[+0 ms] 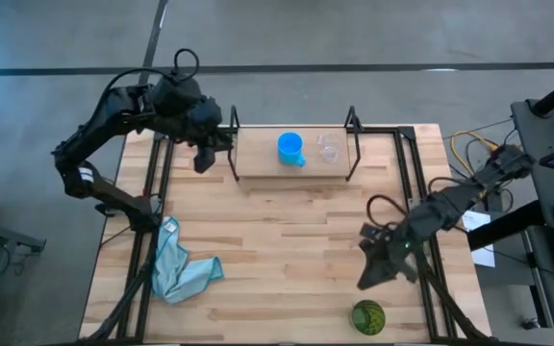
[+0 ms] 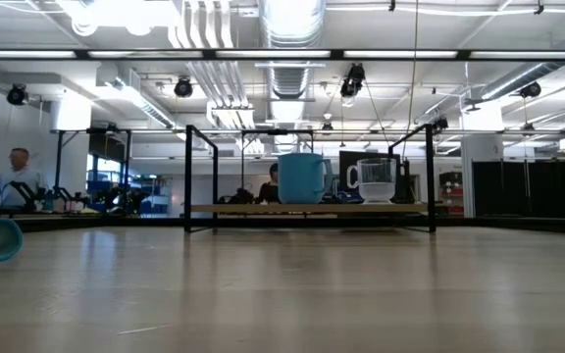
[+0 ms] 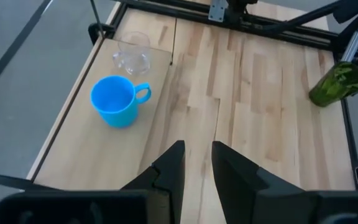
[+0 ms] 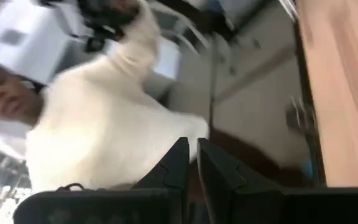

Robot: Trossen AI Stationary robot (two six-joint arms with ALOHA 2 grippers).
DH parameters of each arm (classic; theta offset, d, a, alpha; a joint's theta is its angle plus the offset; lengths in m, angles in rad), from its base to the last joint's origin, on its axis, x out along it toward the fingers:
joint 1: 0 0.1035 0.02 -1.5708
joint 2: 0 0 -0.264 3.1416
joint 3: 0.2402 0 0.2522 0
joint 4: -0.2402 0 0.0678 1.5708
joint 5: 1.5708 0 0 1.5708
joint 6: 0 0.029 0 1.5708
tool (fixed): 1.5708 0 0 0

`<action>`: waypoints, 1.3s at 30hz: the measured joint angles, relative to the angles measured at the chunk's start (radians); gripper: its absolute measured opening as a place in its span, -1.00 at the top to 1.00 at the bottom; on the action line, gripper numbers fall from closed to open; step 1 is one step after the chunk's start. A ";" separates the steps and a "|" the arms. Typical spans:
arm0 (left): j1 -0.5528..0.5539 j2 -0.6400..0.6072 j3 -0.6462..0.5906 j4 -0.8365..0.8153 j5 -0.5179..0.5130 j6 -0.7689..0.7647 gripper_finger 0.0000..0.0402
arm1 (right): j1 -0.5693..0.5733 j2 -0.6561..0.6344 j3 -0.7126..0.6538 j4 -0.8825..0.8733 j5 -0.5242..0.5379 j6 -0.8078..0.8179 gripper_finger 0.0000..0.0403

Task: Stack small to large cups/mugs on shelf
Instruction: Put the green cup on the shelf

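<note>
On the light-wood shelf (image 1: pixel 296 159) at the table's far side, a bright blue mug (image 1: pixel 290 149) and a small clear cup (image 1: pixel 329 148) stand upright side by side, also seen in the low view as the mug (image 2: pixel 302 178) and the cup (image 2: pixel 376 179). The dark green cup (image 1: pixel 367 316) stands on the table near its front edge, at the right. My left gripper (image 3: pixel 197 163) hovers over the shelf's left end, its fingers a small gap apart with nothing between them. My right gripper (image 1: pixel 364 281) hangs above the table just beyond the green cup, fingers nearly together and empty.
A light blue cloth (image 1: pixel 183 271) lies crumpled at the table's front left. Black wire end frames (image 1: pixel 232 144) rise at both shelf ends. A person in a white top (image 4: pixel 110 118) stands beyond the table's edge in the right wrist view.
</note>
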 joint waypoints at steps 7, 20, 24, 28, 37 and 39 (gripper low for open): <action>-0.003 -0.003 -0.001 -0.097 0.000 -0.002 0.67 | 0.045 0.184 0.207 -0.217 -0.106 0.190 0.86; -0.003 -0.002 -0.006 -0.154 0.000 -0.002 0.67 | 0.048 0.552 0.543 -0.298 -0.221 0.043 0.85; -0.003 -0.008 -0.006 -0.173 0.000 0.001 0.67 | 0.047 0.671 0.624 -0.319 -0.315 0.090 0.83; -0.003 -0.008 -0.006 -0.176 0.000 0.001 0.67 | 0.049 0.778 0.688 -0.319 -0.439 0.088 0.75; -0.003 -0.007 -0.006 -0.175 -0.009 0.028 0.67 | 0.048 0.949 0.840 -0.314 -0.512 0.037 0.58; -0.003 -0.007 -0.006 -0.175 -0.029 0.053 0.67 | 0.049 0.959 0.858 -0.311 -0.521 -0.006 0.58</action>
